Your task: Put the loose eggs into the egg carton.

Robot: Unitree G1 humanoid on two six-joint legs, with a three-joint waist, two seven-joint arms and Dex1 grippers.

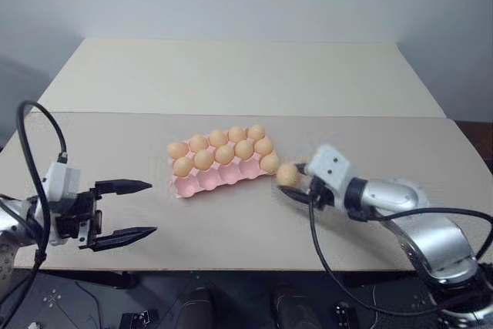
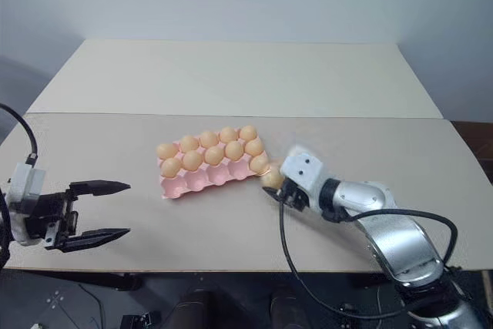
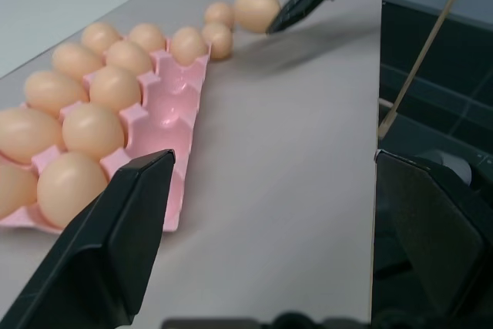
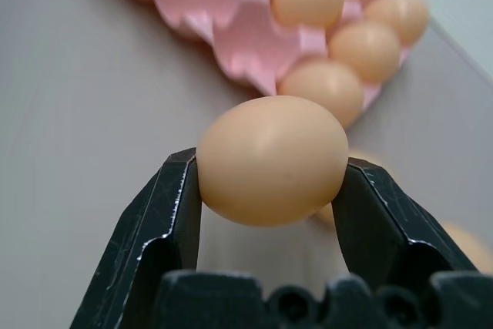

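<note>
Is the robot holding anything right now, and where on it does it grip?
Yes. The right tool pinches one loose egg by its two opposite sides, one finger on each. The left tool is open and holds nothing.

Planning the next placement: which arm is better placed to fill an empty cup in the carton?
Right: its pincer already grips an egg beside the carton; the left pincer is open, empty, farther off.

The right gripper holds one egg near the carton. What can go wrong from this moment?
1. The egg is pinched only at its sides by the right gripper, so it may slip.
2. The carton has free cups only in its near row; lowering could knock the seated eggs.
</note>
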